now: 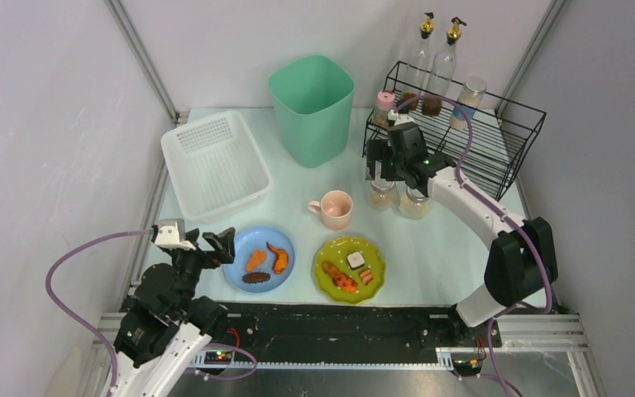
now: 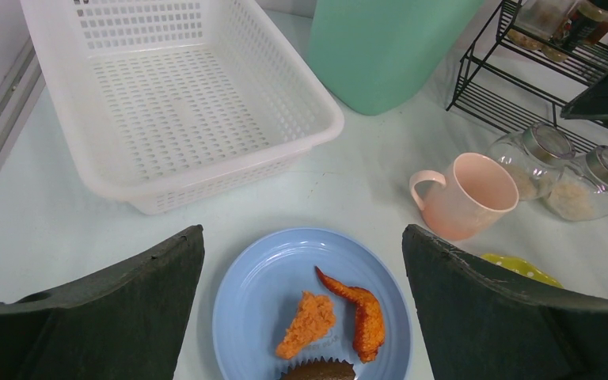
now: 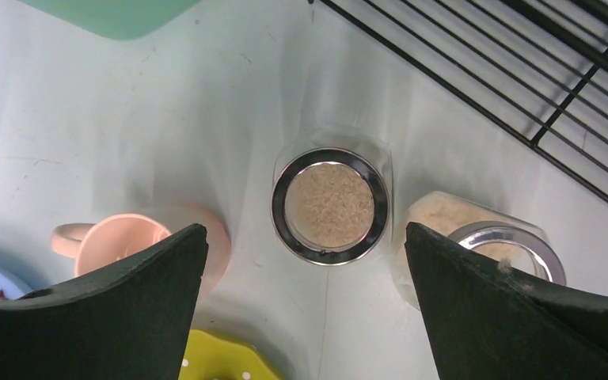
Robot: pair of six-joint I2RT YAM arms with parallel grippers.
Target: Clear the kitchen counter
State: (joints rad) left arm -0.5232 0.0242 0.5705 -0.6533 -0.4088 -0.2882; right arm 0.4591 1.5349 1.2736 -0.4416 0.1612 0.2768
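The right gripper [image 3: 306,229] is spread wide over a round metal-rimmed glass jar [image 3: 330,204]; the left gripper [image 2: 302,233], wide over a smooth blue plate [image 2: 253,293].

- Bright, even, diffuse light falls from above.
- The glossy pale mint-white bench [image 1: 430,248] carries a soft, broad sheen.
- Faint, short shadows lie beside the tall mint-green plastic bin [image 1: 312,107] and pink ceramic mug [image 1: 335,208].
- In the right wrist view the steel-rimmed round glass jar [image 3: 330,206] is sharp, its rim glinting mildly.
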